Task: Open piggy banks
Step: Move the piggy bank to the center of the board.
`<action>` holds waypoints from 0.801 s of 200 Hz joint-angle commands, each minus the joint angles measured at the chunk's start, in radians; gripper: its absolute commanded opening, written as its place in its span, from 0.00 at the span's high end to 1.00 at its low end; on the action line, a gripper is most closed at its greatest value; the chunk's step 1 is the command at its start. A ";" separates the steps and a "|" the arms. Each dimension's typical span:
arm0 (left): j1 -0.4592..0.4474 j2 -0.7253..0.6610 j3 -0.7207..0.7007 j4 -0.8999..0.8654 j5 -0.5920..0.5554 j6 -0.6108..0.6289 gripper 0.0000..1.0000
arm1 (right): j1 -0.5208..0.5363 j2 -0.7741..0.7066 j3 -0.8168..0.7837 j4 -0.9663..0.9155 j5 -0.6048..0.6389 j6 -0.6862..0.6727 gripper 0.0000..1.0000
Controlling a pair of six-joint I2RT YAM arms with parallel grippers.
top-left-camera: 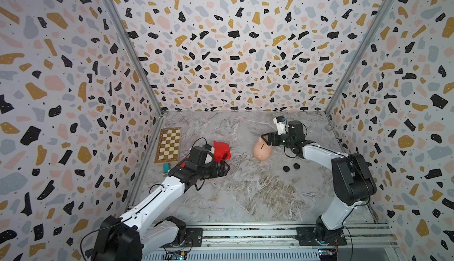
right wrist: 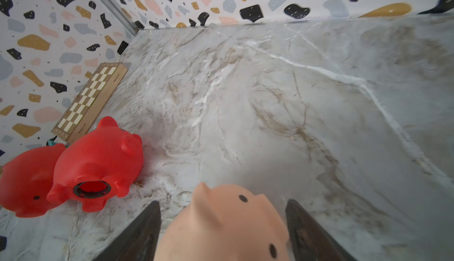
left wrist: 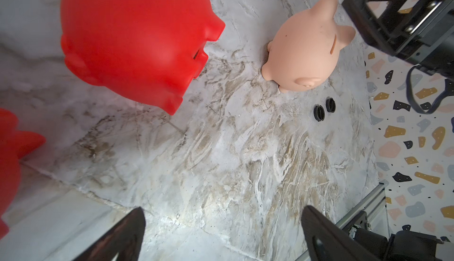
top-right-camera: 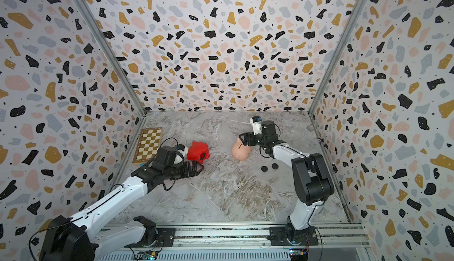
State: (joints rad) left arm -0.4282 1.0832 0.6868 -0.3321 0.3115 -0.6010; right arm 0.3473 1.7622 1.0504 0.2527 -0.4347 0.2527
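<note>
Two plugs point(top-left-camera: 286, 168) lie loose on the worktop point(top-left-camera: 245, 193), right of centre in both top views, so two pigs seem opened and one is likely left. Left of centre, the left claw point(left wrist: 223, 213) hangs over bare worktop, jaws fully spread, holding nothing. Just beyond the plugs, the pink pig point(top-left-camera: 261, 150) stands on its feet, slot up, belly hidden. The right claw point(right wrist: 222, 202) straddles its head with jaws wide, each finger just beside a flank, and no squeeze is visible. Level with it at left, a red pig point(top-left-camera: 221, 150) lies on its side with its belly hole point(right wrist: 92, 188) unplugged, showing only red inside and no coins. A second red pig point(right wrist: 27, 183), lower left in the right wrist view, sits close beside it, belly hidden too. Farthest, a chessboard point(top-left-camera: 168, 145) lies by the left wall. Next, I judge, whichever pig is plugged must be tipped belly-out, one claw bracing while the other twists the plug.
</note>
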 commanded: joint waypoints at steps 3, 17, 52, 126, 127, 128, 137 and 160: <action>0.002 -0.027 -0.021 0.046 -0.009 -0.022 0.01 | 0.037 -0.007 0.002 0.013 0.001 -0.013 0.19; 0.002 -0.026 -0.029 0.064 -0.005 -0.028 0.01 | 0.052 -0.019 -0.028 0.029 0.003 -0.004 0.19; 0.002 0.012 -0.039 0.103 0.003 -0.028 0.01 | 0.116 -0.082 -0.122 0.045 0.033 0.009 0.21; 0.001 0.014 -0.064 0.178 -0.019 -0.080 0.01 | 0.235 -0.318 -0.342 0.076 0.080 0.130 0.24; 0.001 0.014 -0.064 0.178 -0.019 -0.080 0.01 | 0.234 -0.320 -0.342 0.073 0.080 0.129 0.24; 0.002 0.014 -0.065 0.179 -0.018 -0.080 0.01 | 0.235 -0.323 -0.342 0.071 0.080 0.129 0.24; 0.000 0.013 -0.063 0.185 -0.010 -0.081 0.01 | 0.235 -0.352 -0.342 0.051 0.082 0.127 0.24; -0.008 0.011 -0.055 0.186 -0.004 -0.077 0.01 | 0.235 -0.431 -0.339 -0.027 0.162 0.131 0.23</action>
State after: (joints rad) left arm -0.4286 1.1042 0.6296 -0.1936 0.3058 -0.6739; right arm 0.5827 1.4223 0.6994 0.2966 -0.3595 0.3630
